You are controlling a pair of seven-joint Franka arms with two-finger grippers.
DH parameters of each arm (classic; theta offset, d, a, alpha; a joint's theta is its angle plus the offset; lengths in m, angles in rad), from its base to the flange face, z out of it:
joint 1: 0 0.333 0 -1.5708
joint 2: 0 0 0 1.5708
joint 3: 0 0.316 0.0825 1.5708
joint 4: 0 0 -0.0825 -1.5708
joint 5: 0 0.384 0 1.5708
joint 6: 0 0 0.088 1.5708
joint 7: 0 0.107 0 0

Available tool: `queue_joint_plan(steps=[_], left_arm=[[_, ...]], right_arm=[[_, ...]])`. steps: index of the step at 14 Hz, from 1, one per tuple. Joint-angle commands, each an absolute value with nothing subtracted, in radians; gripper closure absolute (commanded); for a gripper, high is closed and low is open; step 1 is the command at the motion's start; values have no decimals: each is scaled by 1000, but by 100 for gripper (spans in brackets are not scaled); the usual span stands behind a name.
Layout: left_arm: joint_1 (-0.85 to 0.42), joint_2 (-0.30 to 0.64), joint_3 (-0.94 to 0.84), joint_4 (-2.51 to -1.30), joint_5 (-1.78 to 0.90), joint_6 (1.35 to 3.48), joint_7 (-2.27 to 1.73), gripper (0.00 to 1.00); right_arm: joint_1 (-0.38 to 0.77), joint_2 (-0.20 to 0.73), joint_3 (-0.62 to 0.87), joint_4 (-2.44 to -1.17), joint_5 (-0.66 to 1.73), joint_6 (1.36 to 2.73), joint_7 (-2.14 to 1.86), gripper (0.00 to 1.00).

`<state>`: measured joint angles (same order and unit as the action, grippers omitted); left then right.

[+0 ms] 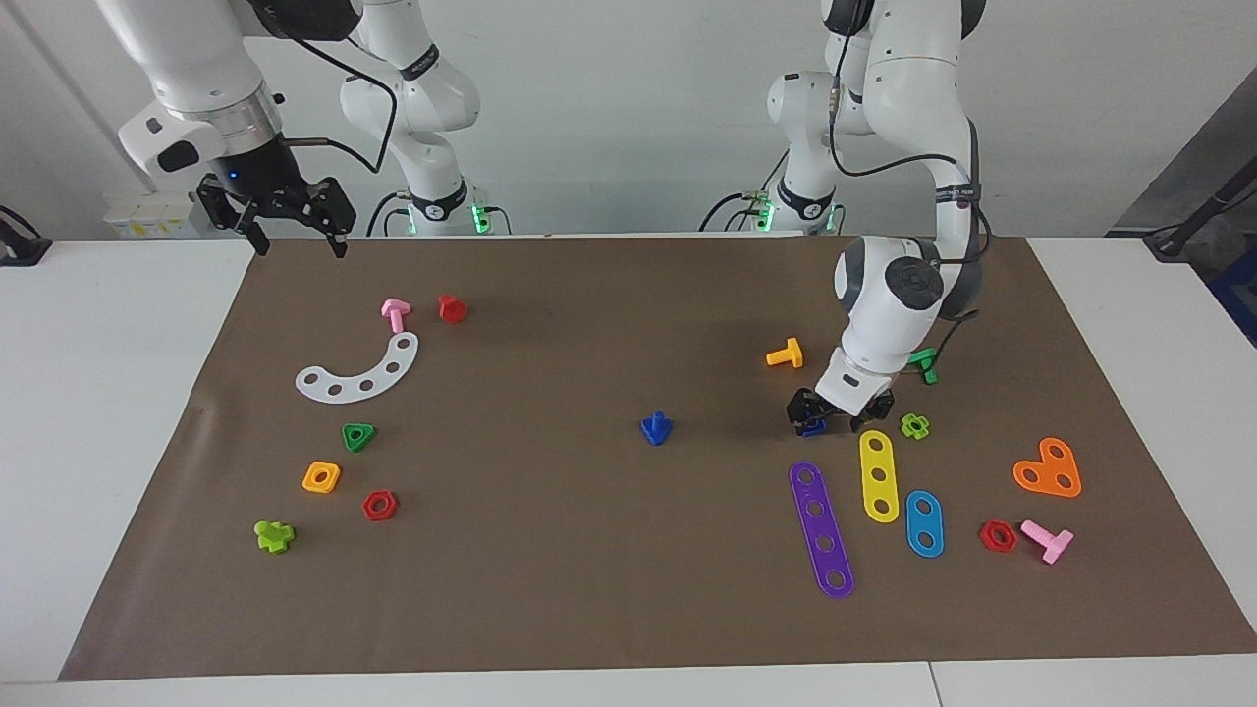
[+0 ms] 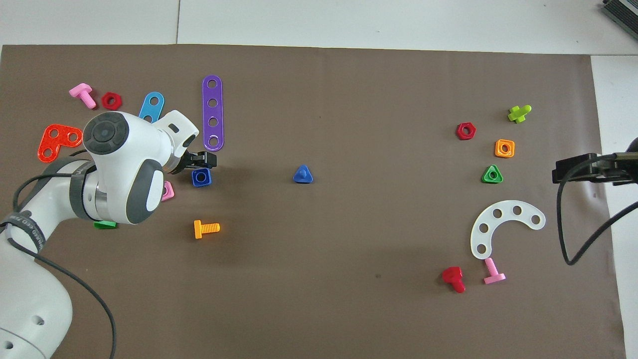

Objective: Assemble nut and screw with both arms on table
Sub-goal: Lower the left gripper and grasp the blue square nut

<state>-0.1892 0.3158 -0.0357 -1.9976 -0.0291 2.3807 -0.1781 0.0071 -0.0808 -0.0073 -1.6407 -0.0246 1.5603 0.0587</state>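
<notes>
The left gripper (image 1: 832, 416) is down at the mat over the dark-blue square nut (image 2: 201, 177), its fingers spread apart on either side of it and, as far as the facing view lets one judge, not clamped on it. The nut lies flat on the brown mat (image 1: 589, 550) toward the left arm's end, beside the pink square nut (image 2: 168, 191); the dark-blue triangular-headed screw (image 1: 655, 428) stands mid-mat, well apart. The right gripper (image 1: 292, 233) waits open above the mat's edge nearest the robots

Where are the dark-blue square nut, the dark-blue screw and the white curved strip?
nut (image 2: 201, 177), overhead view, its top face.
screw (image 1: 655, 429), facing view, its head.
white curved strip (image 1: 365, 372), facing view, mid-arc.
</notes>
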Motion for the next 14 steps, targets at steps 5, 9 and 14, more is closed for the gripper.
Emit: queue_joint_plan(steps=[5, 9, 14], left_arm=[[-175, 322, -34, -1991, -34, 2401, -187, 0], [-175, 321, -34, -1991, -34, 2398, -187, 0], [-175, 322, -34, -1993, -34, 2382, -186, 0]], right_arm=[[2, -94, -5, -1644, -23, 1548, 40, 0], [2, -94, -5, -1644, -23, 1548, 40, 0], [2, -94, -5, -1644, -23, 1548, 40, 0]])
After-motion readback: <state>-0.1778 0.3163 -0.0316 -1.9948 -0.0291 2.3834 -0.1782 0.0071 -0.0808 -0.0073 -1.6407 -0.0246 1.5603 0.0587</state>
